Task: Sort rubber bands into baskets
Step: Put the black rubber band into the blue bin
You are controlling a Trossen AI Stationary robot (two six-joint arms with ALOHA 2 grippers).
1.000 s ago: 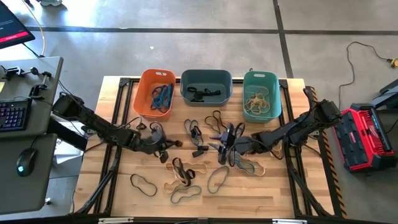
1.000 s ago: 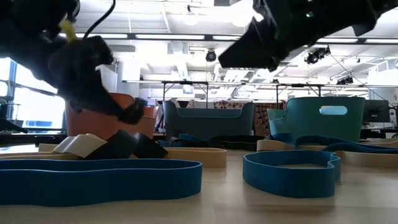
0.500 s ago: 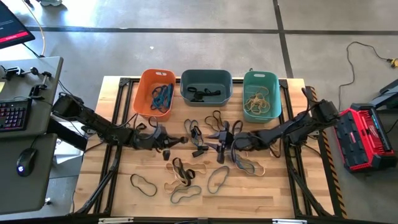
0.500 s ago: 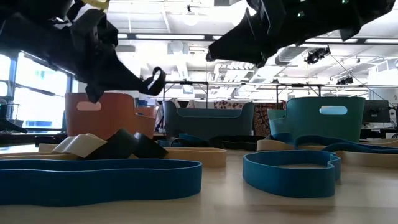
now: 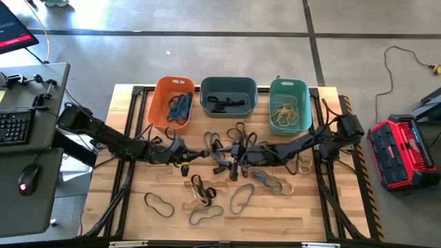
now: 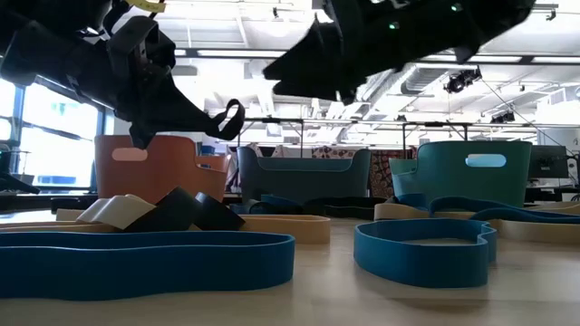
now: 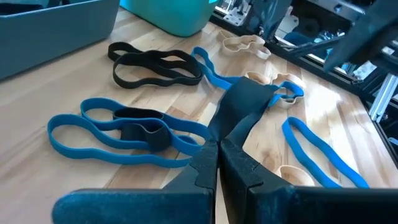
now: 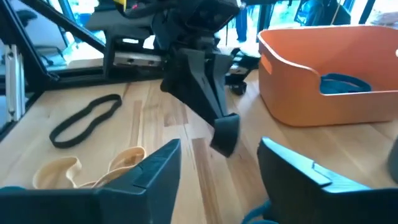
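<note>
Right gripper (image 5: 233, 167), jaws wide | above rubber bands (image 5: 219, 146) at frame centre | left gripper (image 5: 185, 164), jaws closed, empty-looking, beside

floor (image 5: 207, 48): grey concrete | desk (image 5: 41, 200): grey, keyboard (image 5: 15, 125), mouse (image 5: 25, 184)

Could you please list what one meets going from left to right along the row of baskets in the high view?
Orange basket → slate basket → teal basket.
</note>
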